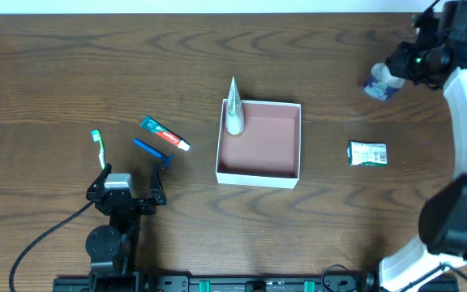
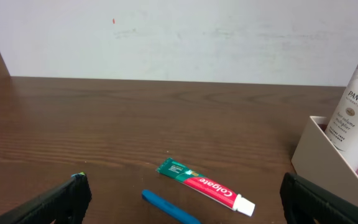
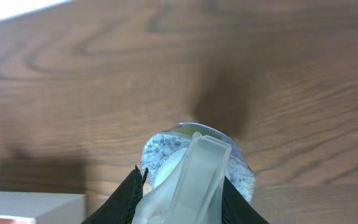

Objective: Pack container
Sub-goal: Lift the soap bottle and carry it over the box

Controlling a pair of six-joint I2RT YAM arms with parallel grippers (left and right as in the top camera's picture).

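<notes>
Upper right, the right gripper pinches a clear plastic bottle. Lower left, the left gripper gapes wide, empty.

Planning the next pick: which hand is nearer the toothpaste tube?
Left. The left hand sits just short of the toothpaste tube; the right hand, closed on a clear plastic item, is far beyond the container.

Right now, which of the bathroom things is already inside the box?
The white Pantene tube: it alone stands in the white box's corner. The toothpaste, toothbrush and green packet lie outside on the table.
</notes>
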